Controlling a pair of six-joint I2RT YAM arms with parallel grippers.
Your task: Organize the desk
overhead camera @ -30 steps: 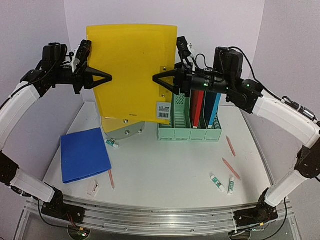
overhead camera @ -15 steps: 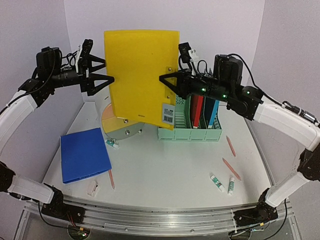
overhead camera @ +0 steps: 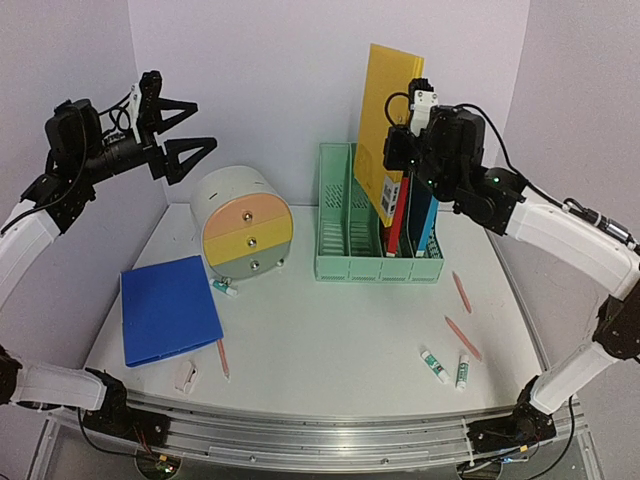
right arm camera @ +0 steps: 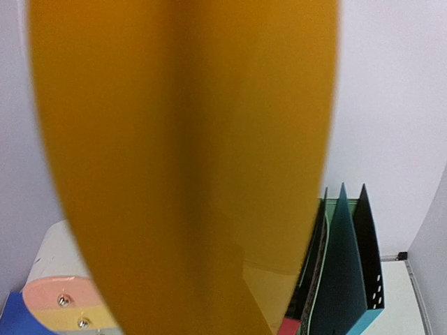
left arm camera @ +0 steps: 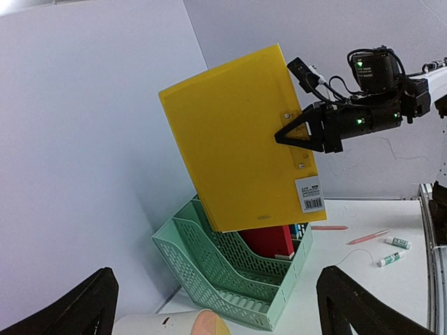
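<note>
Desk (overhead camera: 330, 340), top view: white top under file rack (overhead camera: 350, 240); yellow folder (overhead camera: 385, 110) turned edge-on above rack since a second ago.
Left gripper (overhead camera: 195, 125): folder let go; spread wide, empty, left of rack.
Left wrist view: right gripper (left arm camera: 283, 136) clamped on folder edge.
Right wrist view: frame filled by folder; slotting into rack judged next.

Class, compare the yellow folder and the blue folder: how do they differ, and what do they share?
The yellow folder is held up on edge by the right gripper; the blue folder lies flat on the desk. The yellow one hangs over the green rack at the back; the blue one sits front left. Both are thin rectangular folders.
</note>
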